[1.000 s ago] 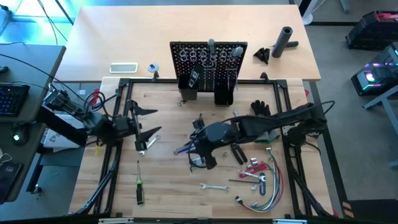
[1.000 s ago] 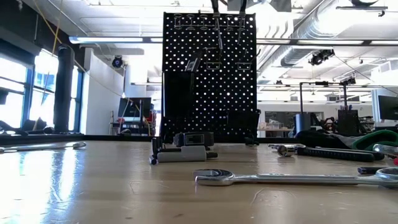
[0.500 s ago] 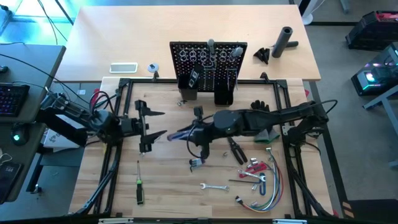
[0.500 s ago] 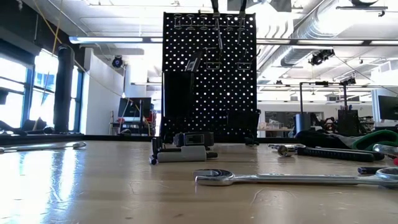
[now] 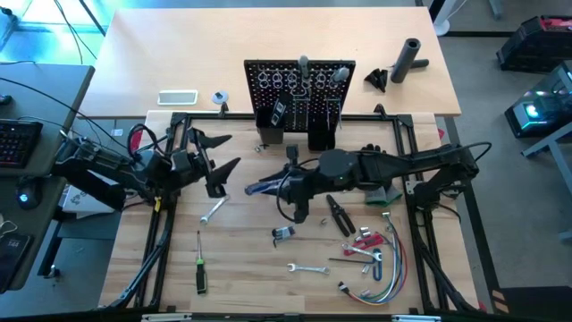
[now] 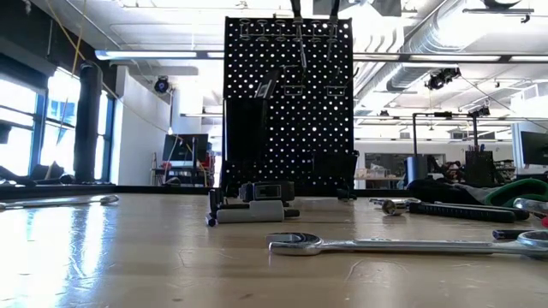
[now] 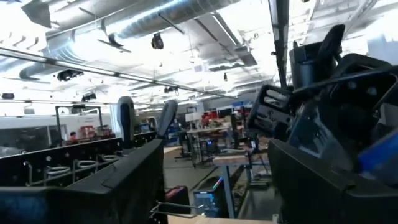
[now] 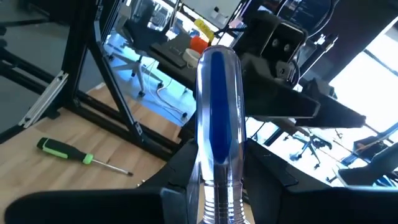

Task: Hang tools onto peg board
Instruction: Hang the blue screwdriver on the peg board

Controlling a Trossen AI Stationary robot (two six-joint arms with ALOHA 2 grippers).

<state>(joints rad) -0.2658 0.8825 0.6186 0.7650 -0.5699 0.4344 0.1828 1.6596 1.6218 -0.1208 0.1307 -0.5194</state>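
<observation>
— Blue-handled screwdriver (image 8: 216, 134): the right gripper (image 5: 284, 186) clamps it, clearest from its wrist. Left gripper (image 5: 213, 159)?
— Spread wide, empty, facing it above the wooden table (image 5: 250, 268).
— Peg board (image 5: 299, 85)?
— Upright at the far edge; the low view adds a wrench (image 6: 402, 245) before it, workshop behind.

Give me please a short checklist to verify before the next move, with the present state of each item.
1. Right gripper holds a tool: ok, shut on the blue-handled screwdriver.
2. Left gripper is free: ok, open and empty, raised off the table.
3. Gap between the two grippers: cannot tell, they look close in the high view.
4. Peg board stands upright: ok.
5. Free hook for this tool: cannot tell.
6. Other tools out of the path: ok, the green-handled screwdriver lies far from the board.
</observation>
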